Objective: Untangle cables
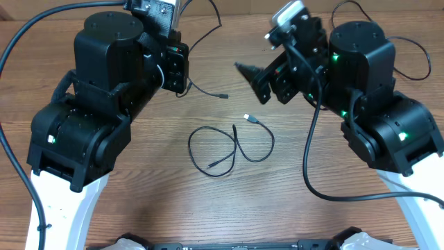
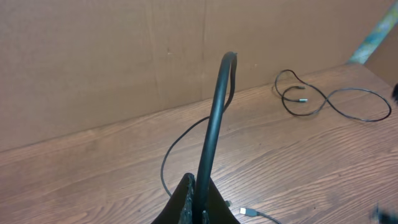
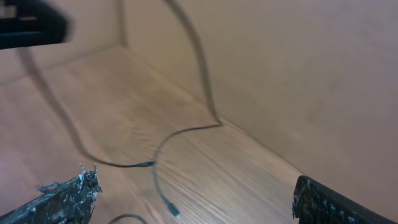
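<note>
Overhead view: on a brown wooden table point(image 1: 159, 201), three thin black cables lie apart, with no knotted clump to be seen. One thin black plug-tipped cable point(image 1: 211, 93) trails from the left end effector point(image 1: 177, 69) toward the table's middle. A second thin black cable point(image 1: 208, 149) rests at the centre in a loose loop that crosses over itself. The right end effector point(image 1: 258, 78) hovers above the table, holding nothing.

Left wrist view: the left end effector point(image 2: 196, 202) is pressed together on the plug-tipped cable point(image 2: 214, 112), which arches upward. The second cable point(image 2: 336, 102) lies well apart on the wood.

Right wrist view: the right end effector point(image 3: 196, 185) stands wide apart over a cable strand point(image 3: 155, 163); which cable this is cannot be told.

The separating looks largely done. What seems left is opening the crossed loop and laying the held cable down.
</note>
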`<action>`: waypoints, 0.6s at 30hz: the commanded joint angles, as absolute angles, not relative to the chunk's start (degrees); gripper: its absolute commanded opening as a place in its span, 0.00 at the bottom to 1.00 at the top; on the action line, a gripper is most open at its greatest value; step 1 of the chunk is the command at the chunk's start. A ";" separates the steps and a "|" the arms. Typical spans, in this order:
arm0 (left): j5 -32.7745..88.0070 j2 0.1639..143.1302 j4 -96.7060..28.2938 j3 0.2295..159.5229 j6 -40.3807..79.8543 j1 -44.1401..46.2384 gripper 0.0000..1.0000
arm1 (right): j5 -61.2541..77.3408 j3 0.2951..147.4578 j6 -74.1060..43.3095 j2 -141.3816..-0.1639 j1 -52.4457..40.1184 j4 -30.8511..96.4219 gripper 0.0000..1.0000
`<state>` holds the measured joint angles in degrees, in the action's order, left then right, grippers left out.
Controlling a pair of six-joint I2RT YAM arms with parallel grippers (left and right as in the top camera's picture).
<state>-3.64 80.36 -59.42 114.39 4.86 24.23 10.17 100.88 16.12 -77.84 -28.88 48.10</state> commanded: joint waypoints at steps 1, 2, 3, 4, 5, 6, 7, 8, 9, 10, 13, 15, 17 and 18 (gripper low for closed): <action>-1.21 79.53 -58.83 115.33 6.39 23.92 0.04 | 17.93 102.02 21.26 -79.35 -28.73 47.92 1.00; -0.43 79.53 -58.85 115.33 6.17 23.92 0.04 | 19.14 102.02 22.55 -79.88 -28.73 47.79 1.00; 0.30 79.53 -58.87 115.33 5.63 23.92 0.04 | 20.38 102.02 23.57 -80.44 -28.73 47.22 1.00; 0.84 79.53 -58.94 115.33 4.97 23.92 0.04 | 21.08 102.02 24.01 -80.86 -28.73 46.74 1.00; 1.87 79.53 -59.33 115.33 3.62 23.92 0.04 | 21.39 102.02 24.14 -81.43 -28.73 45.28 1.00; 2.31 79.53 -59.66 115.33 2.87 23.92 0.04 | 21.37 102.02 24.12 -81.80 -28.73 44.27 1.00; 2.63 79.53 -60.05 115.33 2.15 23.92 0.04 | 21.39 102.02 24.12 -81.97 -28.73 43.18 1.00; 2.63 79.53 -60.47 115.33 1.67 23.92 0.04 | 21.61 102.02 24.14 -82.15 -28.73 42.22 1.00; 2.63 79.53 -60.84 115.33 1.19 23.92 0.04 | 22.06 102.02 24.16 -82.24 -28.73 41.36 1.00; 2.70 79.53 -61.30 115.33 0.97 23.94 0.04 | 22.63 102.02 24.14 -82.30 -28.73 40.51 1.00; 6.35 79.53 -61.87 115.33 -1.67 23.97 0.04 | 23.29 102.02 25.04 -82.43 -28.73 38.59 1.00; 9.72 79.53 -61.95 115.33 -3.66 23.97 0.04 | 23.92 102.02 26.13 -82.43 -28.73 38.20 1.00; 11.46 79.53 -61.93 115.33 -4.32 23.97 0.04 | 26.35 102.02 26.89 -82.61 -28.73 38.00 1.00; 11.99 79.53 -61.91 115.33 -4.34 23.97 0.04 | 28.51 102.02 27.66 -82.76 -28.73 38.02 1.00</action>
